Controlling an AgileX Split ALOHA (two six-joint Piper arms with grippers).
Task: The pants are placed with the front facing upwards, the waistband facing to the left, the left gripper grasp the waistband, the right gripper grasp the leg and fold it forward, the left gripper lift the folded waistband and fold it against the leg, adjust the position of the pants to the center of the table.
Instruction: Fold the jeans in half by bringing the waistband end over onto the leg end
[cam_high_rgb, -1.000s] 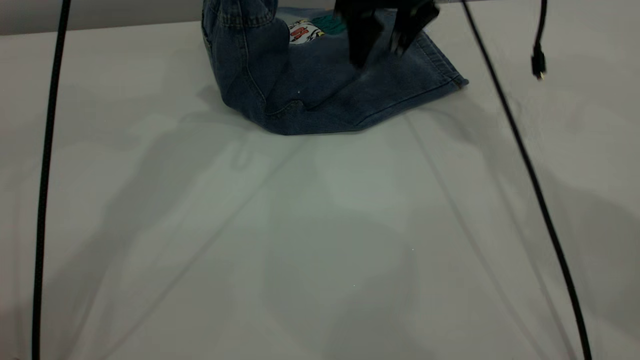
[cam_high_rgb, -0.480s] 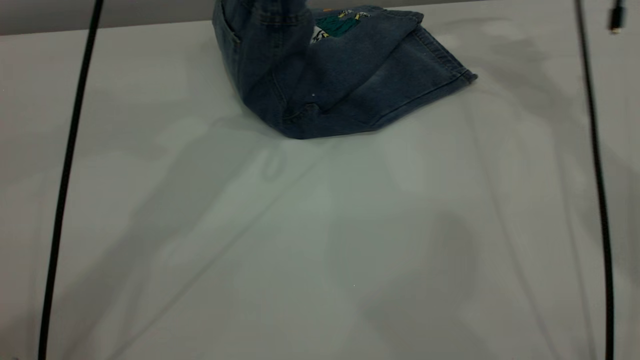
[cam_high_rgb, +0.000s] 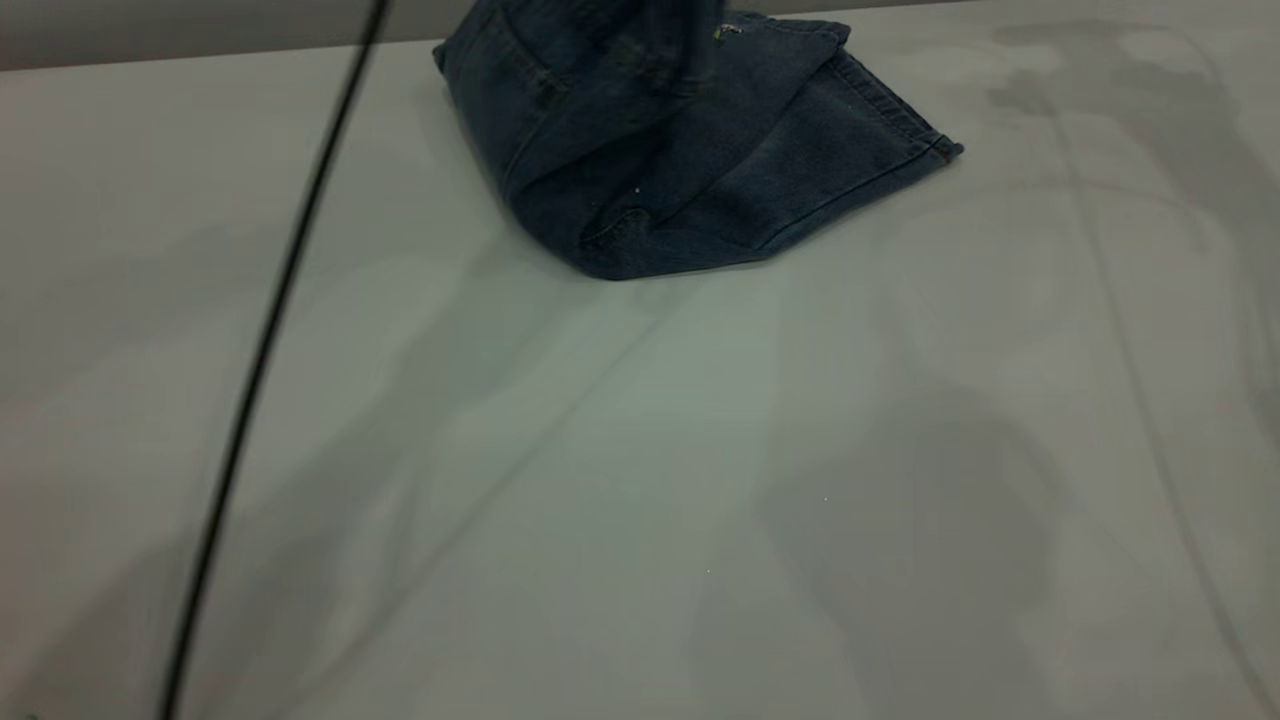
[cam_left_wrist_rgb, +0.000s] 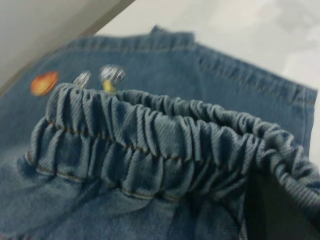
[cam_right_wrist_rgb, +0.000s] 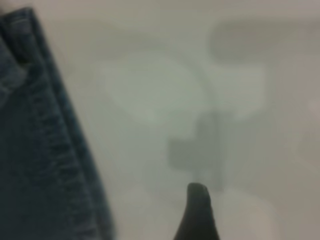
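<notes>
The pants (cam_high_rgb: 700, 150) lie at the far edge of the table (cam_high_rgb: 640, 450), already folded lengthwise; the left gripper (cam_left_wrist_rgb: 280, 210) is clamped on the raised waistband (cam_left_wrist_rgb: 150, 145), carrying it over the legs. Folding down and centring remain, I judge; whether the right gripper (cam_right_wrist_rgb: 197, 215) is apart or together I cannot tell.

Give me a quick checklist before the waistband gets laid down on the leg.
1. Waistband raised over the leg: ok, the left wrist view shows it bunched up close above flat denim.
2. Left gripper gripping the waistband: ok, the cloth is held up at the dark finger.
3. Right gripper off the cloth: ok, one finger shows over bare table.
4. Leg cuff flat: ok.
5. Pants centred: not ok, they lie near the far edge.
6. Cable off the pants: ok.
</notes>
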